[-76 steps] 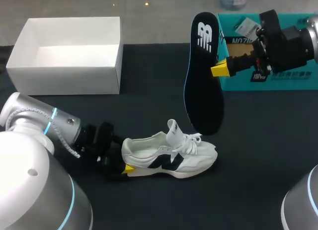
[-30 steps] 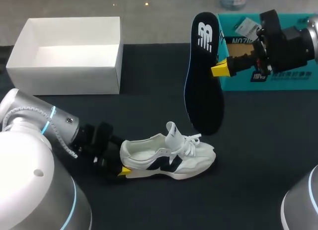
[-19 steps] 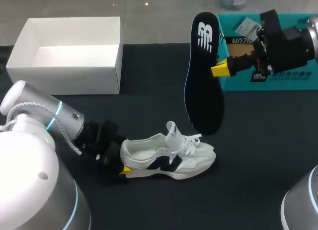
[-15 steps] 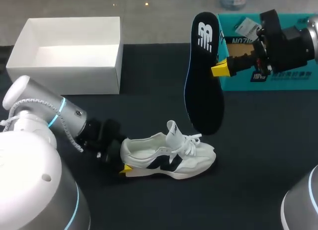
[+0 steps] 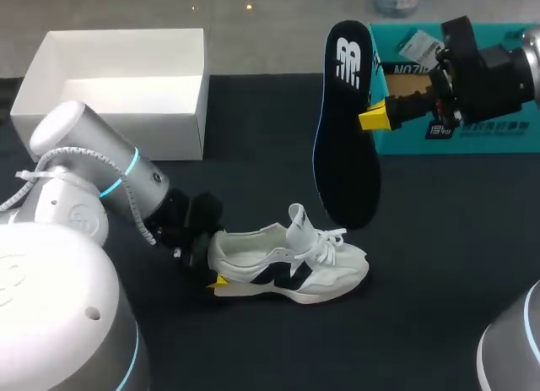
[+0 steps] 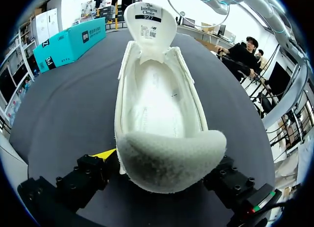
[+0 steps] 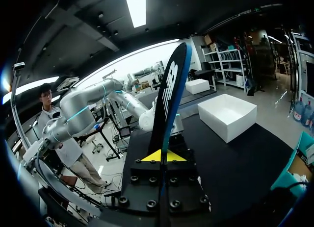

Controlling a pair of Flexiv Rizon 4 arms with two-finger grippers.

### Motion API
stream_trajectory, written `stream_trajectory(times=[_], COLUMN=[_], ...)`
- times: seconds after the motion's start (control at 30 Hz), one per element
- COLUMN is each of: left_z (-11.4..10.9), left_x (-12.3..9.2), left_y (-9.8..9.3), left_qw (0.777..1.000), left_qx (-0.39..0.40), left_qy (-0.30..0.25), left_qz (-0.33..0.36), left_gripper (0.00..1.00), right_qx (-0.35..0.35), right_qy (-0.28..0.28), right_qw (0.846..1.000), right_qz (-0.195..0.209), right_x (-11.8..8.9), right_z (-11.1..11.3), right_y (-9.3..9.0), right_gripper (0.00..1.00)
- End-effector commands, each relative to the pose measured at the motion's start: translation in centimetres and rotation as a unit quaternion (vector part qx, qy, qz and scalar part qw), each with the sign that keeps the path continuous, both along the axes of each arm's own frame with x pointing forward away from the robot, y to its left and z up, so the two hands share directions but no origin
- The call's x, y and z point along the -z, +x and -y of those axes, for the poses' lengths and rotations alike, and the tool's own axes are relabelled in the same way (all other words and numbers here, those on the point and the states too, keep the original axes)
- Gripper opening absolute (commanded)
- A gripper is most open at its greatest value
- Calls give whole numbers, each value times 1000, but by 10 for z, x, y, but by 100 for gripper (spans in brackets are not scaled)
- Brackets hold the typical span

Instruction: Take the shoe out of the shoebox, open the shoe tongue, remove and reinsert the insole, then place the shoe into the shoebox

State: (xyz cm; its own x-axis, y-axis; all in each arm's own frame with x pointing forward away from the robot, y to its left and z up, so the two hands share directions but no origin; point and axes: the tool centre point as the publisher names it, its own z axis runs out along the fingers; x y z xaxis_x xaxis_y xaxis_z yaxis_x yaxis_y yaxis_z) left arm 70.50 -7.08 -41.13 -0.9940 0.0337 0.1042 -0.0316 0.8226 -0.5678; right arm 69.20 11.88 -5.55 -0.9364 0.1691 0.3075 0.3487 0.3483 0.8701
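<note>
Our right gripper (image 5: 375, 118) pinches the insole (image 5: 344, 129) by one edge only, upright above the tabletop (image 5: 439, 239), so we think it may swing or slip when we lower it into the shoe (image 5: 291, 264). Our left gripper (image 5: 213, 263) clamps the heel (image 6: 169, 158) low on the tabletop, its arm slanting down; the tongue (image 6: 149, 21) stands open.

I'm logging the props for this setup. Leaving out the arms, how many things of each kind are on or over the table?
boxes: 2, the white box and the teal box
shoe: 1
insole: 1
total: 4
</note>
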Motion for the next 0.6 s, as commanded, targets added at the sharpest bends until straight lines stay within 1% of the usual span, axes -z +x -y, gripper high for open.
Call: stream_trajectory(times=[0.03,0.27,0.33,0.6], left_z=[2,3,2,-7], left_x=[-2,-2,-2,-10], left_y=[0,0,0,0], left_qw=[1000,1000,1000,999], left_qx=[1,4,3,-1], left_qy=[14,10,26,46], left_qz=[0,0,8,21], left_gripper=[100,100,100,100], right_qx=[0,0,0,0], right_qy=[-1,-1,-1,-1], right_qw=[1000,1000,1000,1000], right_qz=[-1,-1,-1,-1], right_x=[1,1,1,1], right_z=[-2,-2,-2,-2], right_y=[1,1,1,1], right_gripper=[0,0,0,0])
